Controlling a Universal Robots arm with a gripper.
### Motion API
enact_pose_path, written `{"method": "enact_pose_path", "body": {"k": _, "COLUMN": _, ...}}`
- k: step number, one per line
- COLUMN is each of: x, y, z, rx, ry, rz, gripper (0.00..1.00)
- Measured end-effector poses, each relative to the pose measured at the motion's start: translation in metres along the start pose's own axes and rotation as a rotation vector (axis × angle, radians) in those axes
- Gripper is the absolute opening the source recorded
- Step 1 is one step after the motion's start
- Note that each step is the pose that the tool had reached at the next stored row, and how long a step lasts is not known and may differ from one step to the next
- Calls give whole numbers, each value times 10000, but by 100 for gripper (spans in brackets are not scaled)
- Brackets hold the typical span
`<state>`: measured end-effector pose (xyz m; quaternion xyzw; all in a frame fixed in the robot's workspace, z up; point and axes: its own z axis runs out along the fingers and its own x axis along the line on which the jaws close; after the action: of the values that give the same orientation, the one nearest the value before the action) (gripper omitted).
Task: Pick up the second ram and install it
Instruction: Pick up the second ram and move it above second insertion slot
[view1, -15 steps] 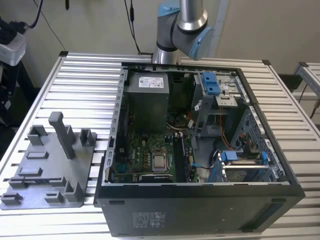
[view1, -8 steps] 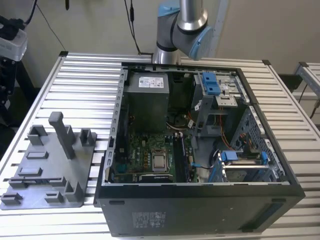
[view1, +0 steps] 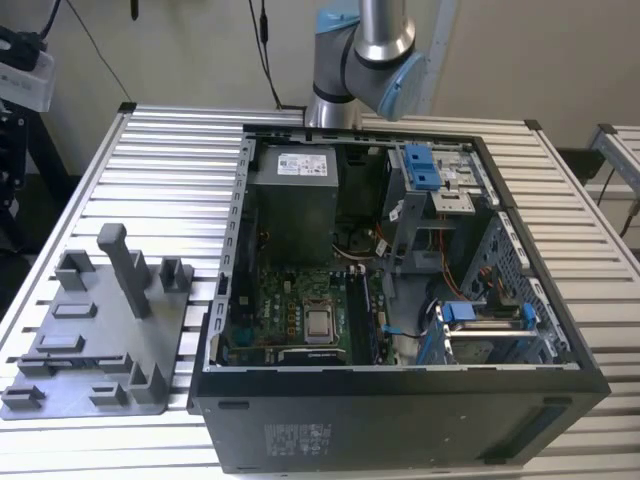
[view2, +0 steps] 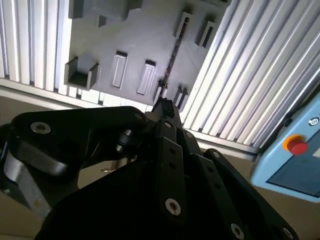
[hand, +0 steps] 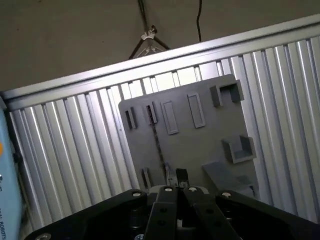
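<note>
In the first wrist view, your gripper (hand: 176, 176), jaws together and empty, hangs above the second ram (hand: 158, 145) slotted in the grey tray (hand: 200, 145); the exterior view shows the open computer case (view1: 400, 420).

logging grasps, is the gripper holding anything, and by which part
Nothing looks held: the second ram lies as a dark strip on the grey tray, and the gripper hangs above one end of it.

Beige wall (view1: 180, 50), slatted metal table (view1: 170, 170)

Note that the table (view1: 170, 150) is ribbed bare metal with a satin sheen. The fixture plate (view1: 105, 335) on the table is matt grey plastic. The gripper (view2: 163, 104) is matt black.
</note>
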<state>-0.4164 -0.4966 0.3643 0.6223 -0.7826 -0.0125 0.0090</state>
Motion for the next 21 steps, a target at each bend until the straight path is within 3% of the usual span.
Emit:
{"method": "enact_pose_path", "body": {"k": 15, "x": 0, "y": 0, "z": 0, "rx": -7, "ry": 84, "rz": -2685, "gripper": 11}}
{"method": "enact_pose_path", "body": {"k": 21, "x": -1, "y": 1, "z": 0, "rx": -9, "ry": 80, "rz": -2750, "gripper": 11}}
